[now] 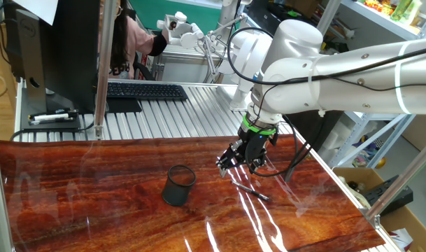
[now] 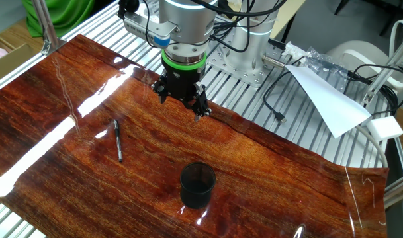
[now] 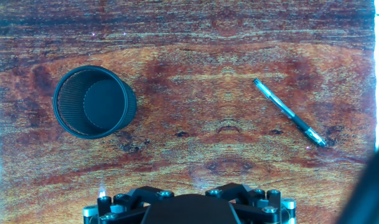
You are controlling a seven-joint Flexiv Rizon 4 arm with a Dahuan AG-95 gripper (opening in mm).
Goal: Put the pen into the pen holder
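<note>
The pen (image 1: 253,190) is thin and black and lies flat on the wooden table. It also shows in the other fixed view (image 2: 118,140) and in the hand view (image 3: 289,112). The pen holder (image 1: 179,184) is a small black mesh cup. It stands upright and empty, seen also in the other fixed view (image 2: 198,185) and from above in the hand view (image 3: 93,101). My gripper (image 1: 239,166) hangs above the table between the two, a little behind them, also seen in the other fixed view (image 2: 180,106). Its fingers are spread and hold nothing. The hand view shows only the hand's base.
The glossy wooden tabletop (image 1: 94,203) ends at a slatted metal bench (image 1: 171,115) behind. A keyboard (image 1: 146,91) and a monitor (image 1: 55,49) stand on that bench. Cables (image 2: 280,106) and a white sheet (image 2: 327,92) lie beside the arm's base.
</note>
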